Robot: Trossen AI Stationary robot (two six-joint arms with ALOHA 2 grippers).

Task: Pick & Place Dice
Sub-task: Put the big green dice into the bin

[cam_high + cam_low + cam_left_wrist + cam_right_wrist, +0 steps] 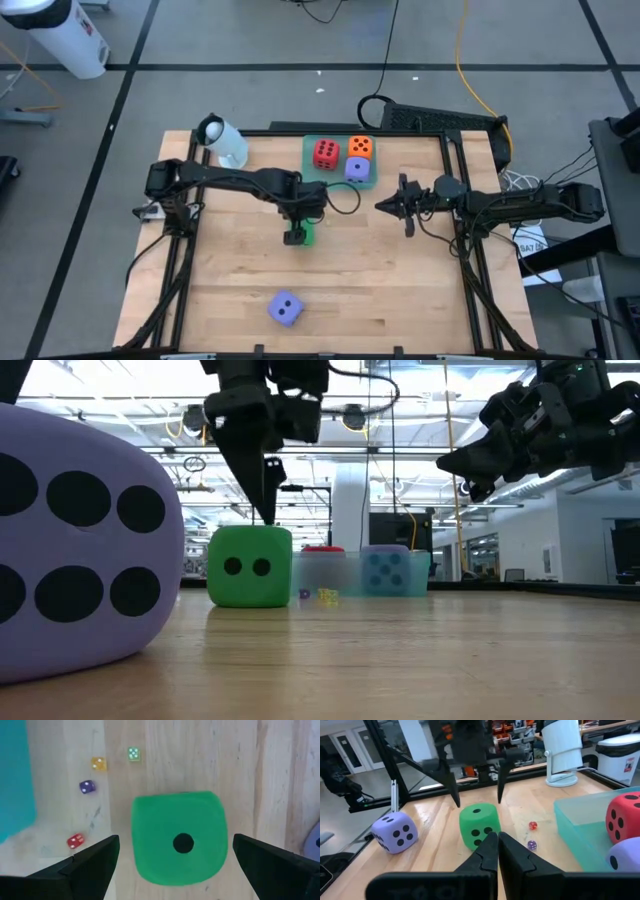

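The left gripper (296, 232) hangs directly above the green die (179, 837), which sits on the bare wooden table (400, 290) just in front of the translucent green tray (312, 166). Its fingers are spread wide. In the left wrist view they stand on either side of the die with clear table showing in both gaps, and in the low view the fingertips hover at the top edge of the cube without touching it.

The step in hand appears to be the approach for picking up the green die. The red die (325, 152), the orange die (361, 147) and one purple-blue die (357, 168) already lie in the tray. A second purple-blue die (285, 309) rests well apart, near the front edge of the table.

The right gripper (384, 205) waits to the right of the tray, raised off the table, with its fingers pressed together on nothing.

Four tiny dice (86, 787) lie scattered on the wood between the green die and the tray. A white cylindrical object (222, 141) stands at the table's back left corner.

The next move probably calls for a straight descent until the fingers bracket the middle of the cube, then a closure. The die looks soft, so a moderate squeeze should be enough.
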